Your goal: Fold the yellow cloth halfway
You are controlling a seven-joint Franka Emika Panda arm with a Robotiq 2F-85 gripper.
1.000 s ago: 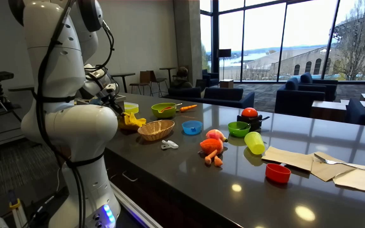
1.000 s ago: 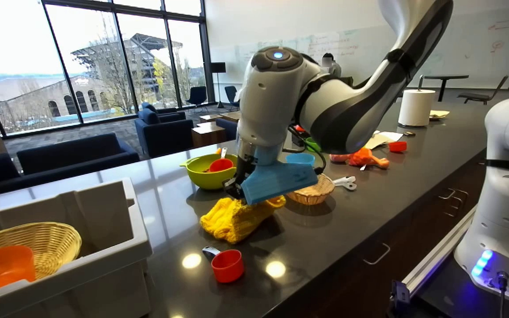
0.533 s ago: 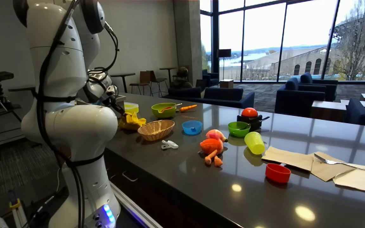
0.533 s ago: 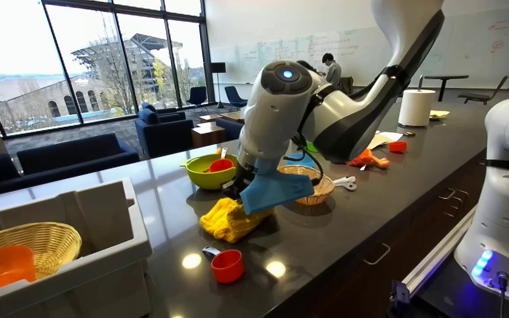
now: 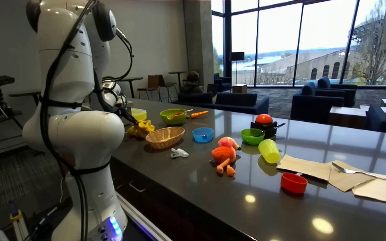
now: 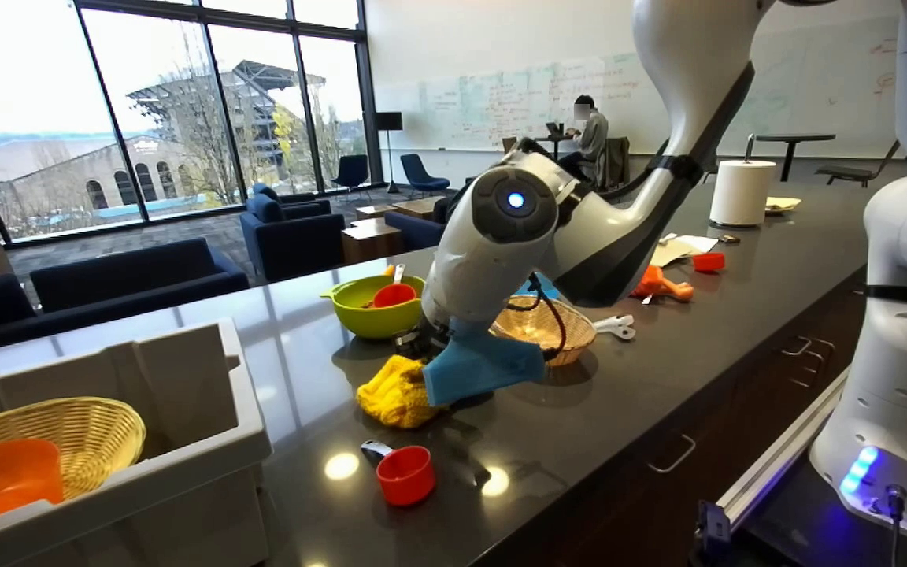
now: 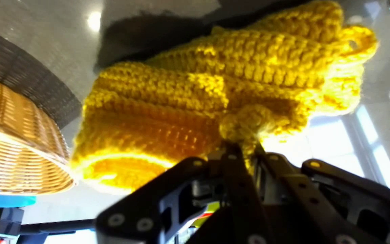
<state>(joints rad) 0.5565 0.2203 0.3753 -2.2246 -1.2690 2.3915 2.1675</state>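
In an exterior view, the desk [image 5: 219, 197] carries a wicker basket [image 5: 165, 143] with a blue bowl [image 5: 198, 136] at its 3 o'clock. From the flamingo toy [image 5: 226, 154], a green bowl [image 5: 250, 140] stands at 2 o'clock, a lime cup [image 5: 269, 151] at 3 and a red cup [image 5: 294, 184] towards 4. Seen in an exterior view, a red measuring cup [image 6: 407, 482] has a grey bin [image 6: 186, 512] at 9 o'clock, a lime-green bowl [image 6: 371, 321] near 12 and a paper towel roll [image 6: 739, 193] towards 2.

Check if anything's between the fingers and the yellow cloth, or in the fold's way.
Nothing visible between: the fingers pinch a bunched bit of the yellow cloth. The wicker basket sits close beside the cloth and might hamper a fold toward it.
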